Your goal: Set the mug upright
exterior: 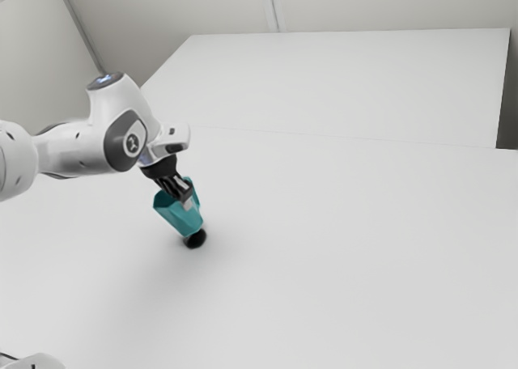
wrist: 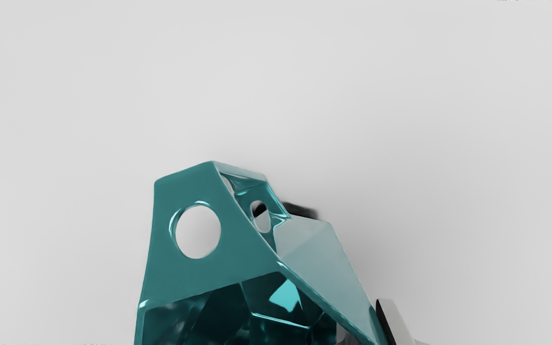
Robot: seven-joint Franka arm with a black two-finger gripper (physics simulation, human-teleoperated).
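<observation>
The black gripper (exterior: 185, 197) reaches down over the teal faceted mug (exterior: 176, 215) in the exterior view. The mug is tilted, its mouth up toward the exterior view's left and its base low toward the right. In the wrist view the gripper (wrist: 363, 333) has one finger outside the mug's wall and the other partly hidden inside the mouth, pinching the wall. The mug (wrist: 237, 258) shows its dark inside and its broad handle with a round hole, away from the pinched side.
A dark round patch (exterior: 195, 239) lies right under the mug's base on the white table (exterior: 340, 248); whether the base touches the table I cannot tell. A white raised panel (exterior: 340, 86) stands behind, and a white rounded part (exterior: 36, 362) shows at the exterior view's lower left corner.
</observation>
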